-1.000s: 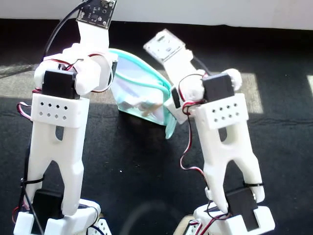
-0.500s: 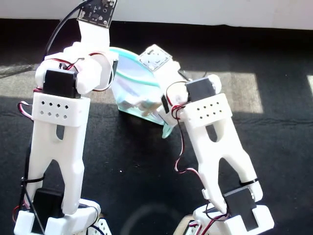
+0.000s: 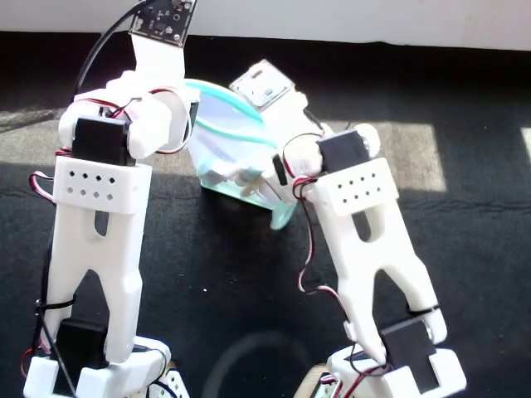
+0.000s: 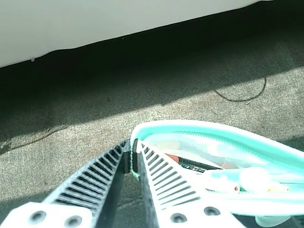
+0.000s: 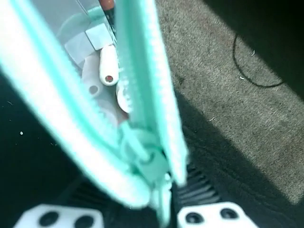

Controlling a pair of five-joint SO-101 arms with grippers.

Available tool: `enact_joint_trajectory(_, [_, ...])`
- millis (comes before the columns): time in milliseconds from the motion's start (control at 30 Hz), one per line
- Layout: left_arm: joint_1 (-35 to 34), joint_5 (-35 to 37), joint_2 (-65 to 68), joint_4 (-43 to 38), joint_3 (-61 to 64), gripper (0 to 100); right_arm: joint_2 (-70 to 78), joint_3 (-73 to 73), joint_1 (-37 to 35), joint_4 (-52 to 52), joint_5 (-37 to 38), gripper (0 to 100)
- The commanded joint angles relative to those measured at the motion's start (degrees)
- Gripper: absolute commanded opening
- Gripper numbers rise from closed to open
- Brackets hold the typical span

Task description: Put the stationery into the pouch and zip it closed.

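Observation:
A mint-edged clear pouch (image 3: 228,141) hangs off the mat between the two arms with its mouth gaping. My left gripper (image 4: 129,156) is shut on one end of the pouch (image 4: 213,137), and it sits at the pouch's left end in the high view (image 3: 192,124). Inside lie a dark pen (image 4: 190,164) and pale stationery pieces (image 4: 256,178). My right gripper (image 5: 152,190) is shut around the zipper slider (image 5: 149,166) at the other end, with both zip tracks spreading apart beyond it. A white cap (image 5: 108,64) shows inside. From above, the right gripper (image 3: 282,178) is at the pouch's right end.
A dark mat (image 3: 216,274) covers the table, with a sunlit band (image 3: 427,157) across it. A white wall (image 4: 95,23) borders the far edge. A thin thread loop (image 4: 242,95) lies on the mat beyond the pouch.
The right arm swung left toward the left arm, carrying its end of the pouch and bunching the pouch shorter. The left arm stayed still.

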Motion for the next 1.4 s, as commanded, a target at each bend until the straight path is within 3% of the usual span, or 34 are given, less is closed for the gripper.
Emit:
enact_joint_trajectory(0, [-0.5,-0.1,1.0,-0.2,2.9,1,-6.3,-4.4,-0.7,-0.2,-0.6,0.5])
enact_joint_trajectory(467, [-0.5,-0.1,0.9,-0.2,2.8,1,-15.7,-4.4,-0.7,5.7,-0.4,0.7])
enact_joint_trajectory(867, [-0.5,0.0,0.9,-0.2,2.6,1,-13.0,0.8,-1.9,-5.1,-0.9,1.1])
enact_joint_trajectory(1133, [-0.5,0.0,0.9,-0.2,2.7,1,-12.4,1.0,-3.0,-5.7,-4.9,5.3])
enact_joint_trajectory(1367, [-0.5,0.0,0.9,-0.2,2.7,1,-13.1,0.5,-2.9,-3.6,-4.8,0.5])
